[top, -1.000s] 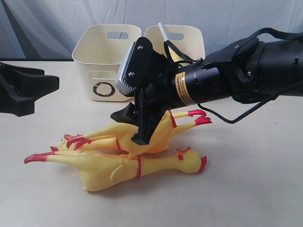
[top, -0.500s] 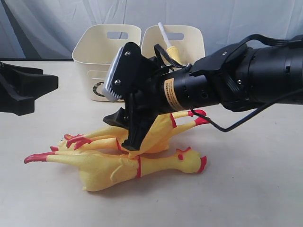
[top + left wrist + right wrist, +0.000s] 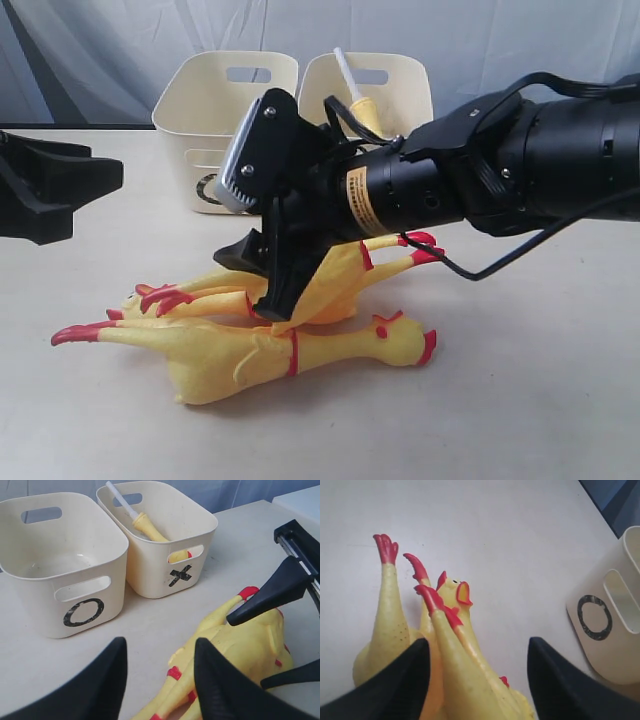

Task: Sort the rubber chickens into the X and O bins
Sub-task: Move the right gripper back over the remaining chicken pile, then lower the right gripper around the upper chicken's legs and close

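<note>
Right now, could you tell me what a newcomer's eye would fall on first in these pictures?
The big black right gripper dominates the middle, its fingers open astride the uppermost of three yellow rubber chickens lying on the table. Behind them stand two cream bins side by side, the O bin empty and the X bin holding a fourth chicken.

A cream table point(image 3: 560, 400) stands before a pale draped curtain point(image 3: 520, 40).

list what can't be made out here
- Exterior view: mark on the O bin mostly behind the right gripper; mark on the X bin behind its arm.
- Left wrist view: lower end of the binned chicken, behind the bin wall.
- Right wrist view: bodies of the table chickens, cut by the frame edge.
</note>
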Motion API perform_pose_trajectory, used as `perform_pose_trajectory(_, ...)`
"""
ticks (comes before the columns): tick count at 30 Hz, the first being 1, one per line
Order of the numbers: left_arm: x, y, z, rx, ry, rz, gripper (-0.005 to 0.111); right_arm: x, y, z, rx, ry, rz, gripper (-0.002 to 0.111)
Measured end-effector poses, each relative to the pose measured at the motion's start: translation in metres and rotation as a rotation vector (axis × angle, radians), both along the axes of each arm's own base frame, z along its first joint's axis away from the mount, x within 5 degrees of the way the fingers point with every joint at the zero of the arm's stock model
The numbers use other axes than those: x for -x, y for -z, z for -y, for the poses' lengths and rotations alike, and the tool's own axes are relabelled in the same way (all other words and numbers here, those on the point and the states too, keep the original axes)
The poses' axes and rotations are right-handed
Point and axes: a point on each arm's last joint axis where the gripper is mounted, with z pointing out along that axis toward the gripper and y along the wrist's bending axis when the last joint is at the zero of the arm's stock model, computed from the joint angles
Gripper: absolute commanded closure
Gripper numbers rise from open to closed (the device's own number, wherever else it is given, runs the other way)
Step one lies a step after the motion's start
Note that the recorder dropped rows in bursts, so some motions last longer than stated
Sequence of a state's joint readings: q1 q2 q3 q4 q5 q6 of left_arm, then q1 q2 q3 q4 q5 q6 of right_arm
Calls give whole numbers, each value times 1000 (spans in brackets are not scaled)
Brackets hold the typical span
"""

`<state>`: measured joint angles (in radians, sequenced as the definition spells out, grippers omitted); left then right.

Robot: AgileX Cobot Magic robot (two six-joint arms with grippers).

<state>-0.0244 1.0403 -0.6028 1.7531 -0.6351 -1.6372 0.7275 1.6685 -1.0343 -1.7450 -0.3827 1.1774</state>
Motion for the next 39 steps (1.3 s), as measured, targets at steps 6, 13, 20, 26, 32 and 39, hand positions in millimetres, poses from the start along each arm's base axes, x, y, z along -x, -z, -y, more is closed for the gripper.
perform_pose_trajectory(6,0,0,0,0,0,0,65,-2,-6,-3,-94,44,-20,53)
perform_pose_trajectory(13,0,0,0,0,0,0,65,-7,-3,-1,-124,156,1,53)
perform_pose_trajectory(20,0,0,0,0,0,0,65,-1,10,0,-26,233,79,53)
perform_pose_trajectory(26,0,0,0,0,0,0,65,4,12,-4,31,221,133,53)
perform_pose_trajectory(32,0,0,0,0,0,0,65,5,18,2,128,240,116,53)
perform_pose_trajectory(39,0,0,0,0,0,0,65,7,19,-1,117,251,88,73)
